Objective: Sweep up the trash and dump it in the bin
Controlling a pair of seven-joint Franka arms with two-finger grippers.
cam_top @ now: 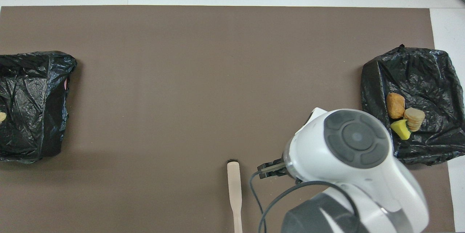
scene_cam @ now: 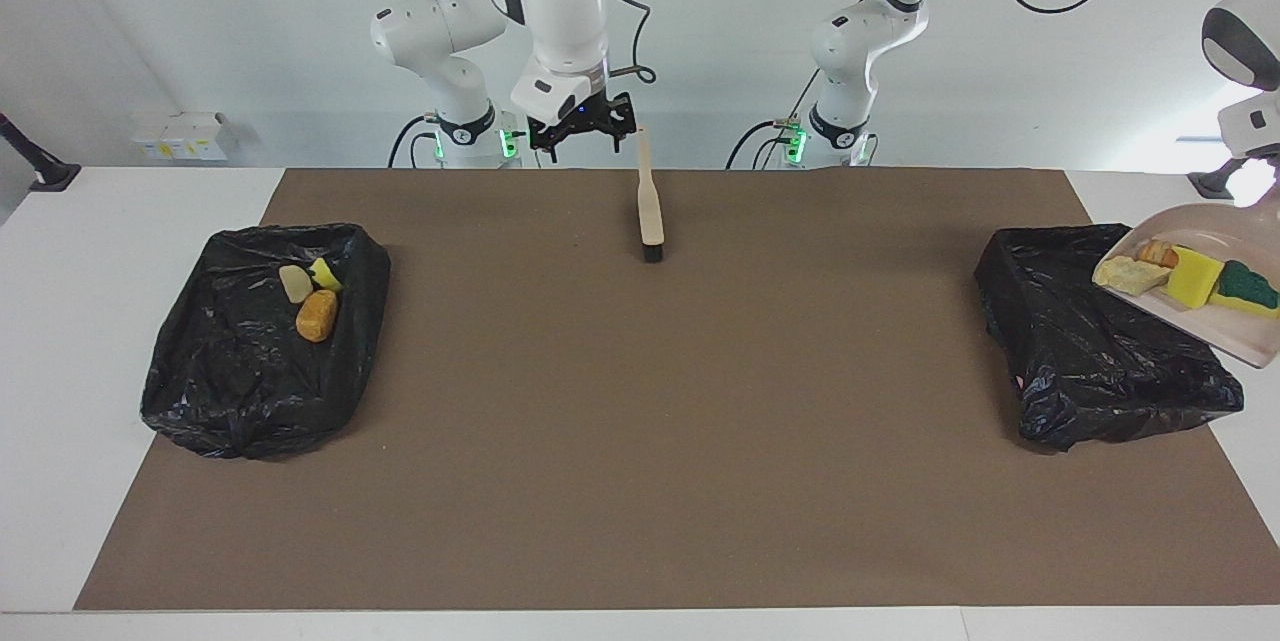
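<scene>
My left gripper (scene_cam: 1258,183), at the view's edge, holds the beige dustpan (scene_cam: 1215,331) tilted in the air over the black-lined bin (scene_cam: 1100,361) at the left arm's end. In the pan lie a pale beige lump (scene_cam: 1128,274), an orange-brown bit (scene_cam: 1158,251), a yellow sponge chunk (scene_cam: 1195,277) and a yellow-and-green sponge (scene_cam: 1245,289). The other black-lined bin (scene_cam: 240,371) holds a pale lump (scene_cam: 293,283), a yellow chunk (scene_cam: 325,273) and an orange-brown lump (scene_cam: 317,315). My right gripper (scene_cam: 583,136) hangs open and empty beside the bristle end of the brush (scene_cam: 650,211).
The brush (cam_top: 234,189) rests on the brown mat (scene_cam: 640,421) with its black bristles away from the robots. The right arm's body (cam_top: 356,160) covers part of the mat beside the bin (cam_top: 417,80) at its end. A white box (scene_cam: 185,136) stands off the mat.
</scene>
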